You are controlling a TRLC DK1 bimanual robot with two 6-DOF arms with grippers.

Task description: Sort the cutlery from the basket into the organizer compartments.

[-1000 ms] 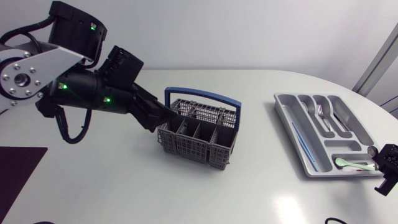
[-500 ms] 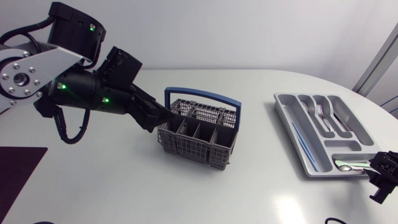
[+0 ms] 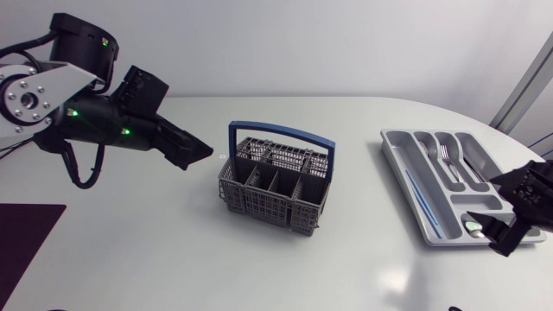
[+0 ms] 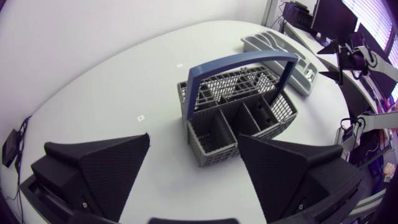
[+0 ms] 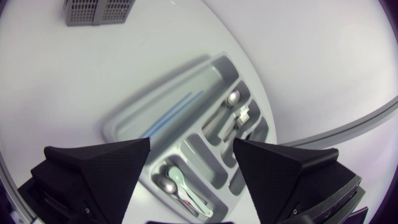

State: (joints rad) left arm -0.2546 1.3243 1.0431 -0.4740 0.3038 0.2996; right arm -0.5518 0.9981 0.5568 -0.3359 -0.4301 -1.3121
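Sorting is appearing complete, final check pending
The left pincer point(image 3: 200, 154) is hanging released beside the basket point(image 3: 275, 186), the right pincer point(image 5: 192, 142) released over the organizer point(image 3: 406, 160); inspect every basket cell first

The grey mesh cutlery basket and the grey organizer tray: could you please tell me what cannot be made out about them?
- Grey mesh cutlery basket with blue handle: rear compartments' bottoms, head and left wrist views, hidden by its mesh walls.
- Grey plastic organizer tray: near corner, head view, covered by the right gripper.
- Its cutlery, right wrist view: blurred.
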